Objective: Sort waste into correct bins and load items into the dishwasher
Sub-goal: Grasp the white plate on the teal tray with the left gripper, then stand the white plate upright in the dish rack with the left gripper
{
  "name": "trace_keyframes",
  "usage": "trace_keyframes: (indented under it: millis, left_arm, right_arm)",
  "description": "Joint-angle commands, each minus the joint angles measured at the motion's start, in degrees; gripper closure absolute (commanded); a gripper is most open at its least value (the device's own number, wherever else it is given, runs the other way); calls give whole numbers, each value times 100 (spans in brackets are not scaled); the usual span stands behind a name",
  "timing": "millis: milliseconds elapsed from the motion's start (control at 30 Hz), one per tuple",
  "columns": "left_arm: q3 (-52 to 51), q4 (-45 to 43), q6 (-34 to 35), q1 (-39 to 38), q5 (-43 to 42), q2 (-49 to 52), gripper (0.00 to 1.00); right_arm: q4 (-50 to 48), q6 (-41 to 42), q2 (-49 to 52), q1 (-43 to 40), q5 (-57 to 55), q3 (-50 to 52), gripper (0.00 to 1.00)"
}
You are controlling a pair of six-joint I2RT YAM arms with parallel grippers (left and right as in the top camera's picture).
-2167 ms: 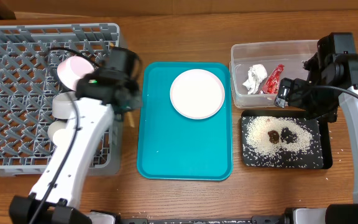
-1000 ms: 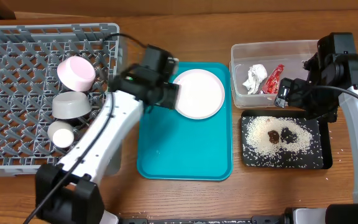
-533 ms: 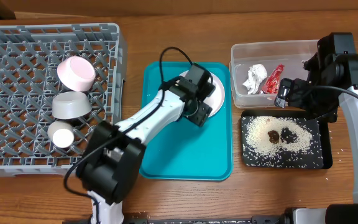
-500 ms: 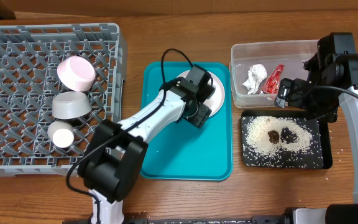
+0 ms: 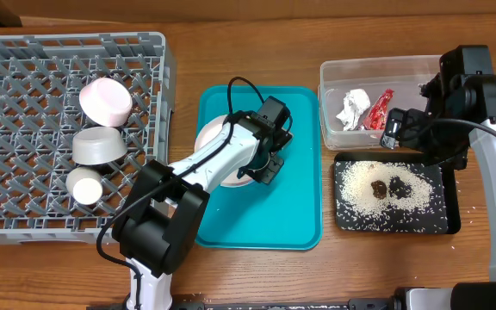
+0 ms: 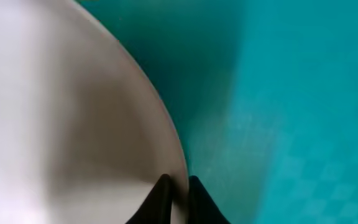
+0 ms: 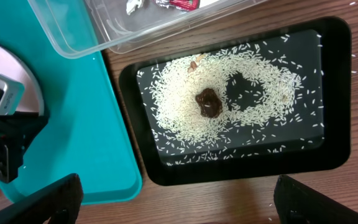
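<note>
The round pinkish-white plate (image 5: 211,135) lies on the teal tray, partly under my left arm. My left gripper (image 5: 263,164) is shut on the plate's rim; the left wrist view shows both fingertips (image 6: 178,190) pinching the plate (image 6: 61,112). The pink dish (image 5: 106,99), grey bowl (image 5: 99,146) and white cup (image 5: 84,185) sit in the grey dish rack (image 5: 24,52). The clear tub (image 5: 377,67) holds the white napkin (image 5: 352,108) and red wrapper (image 5: 379,108). The black tray (image 5: 442,220) holds rice (image 5: 360,194) and brown lumps (image 5: 390,185). My right gripper (image 7: 182,205) is open and empty above it. Chopsticks are out of view.
The large teal serving tray (image 5: 257,215) lies between rack and bins. The right wrist view shows the black tray (image 7: 340,93), a brown lump (image 7: 209,102), the teal tray's edge (image 7: 73,124) and the tub's corner (image 7: 104,31). A few rice grains lie on the wood.
My left arm swung from the rack to the plate, closed on its rim and dragged it left and toward the front of the teal tray. The right arm has not moved.
</note>
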State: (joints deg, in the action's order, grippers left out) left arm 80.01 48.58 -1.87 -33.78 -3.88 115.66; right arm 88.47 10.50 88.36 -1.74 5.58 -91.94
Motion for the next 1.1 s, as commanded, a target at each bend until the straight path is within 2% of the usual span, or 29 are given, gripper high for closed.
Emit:
trace_keyframes:
  millis: [0,300,500,633,833,1067]
  left_arm:
    - [291,181,96,-7,-20,68,96]
    - [1878,1145,476,203,140,-409,96]
    - [2345,1338,741,861,74,-1128,96]
    - [2345,1384,671,1635,-754,-1475,96]
    - [2343,1519,-22,2918,-2855,-1512,96]
    - [2332,1685,-527,4083,-4127,-1222,96]
  right_arm:
    - [-22,11,-17,11,4,-107,0]
    - [0,11,-17,11,4,-107,0]
    - [42,11,-17,11,4,-107,0]
    - [42,11,-17,11,4,-107,0]
    - [37,11,-17,11,2,-107,0]
    - [37,11,-17,11,4,-107,0]
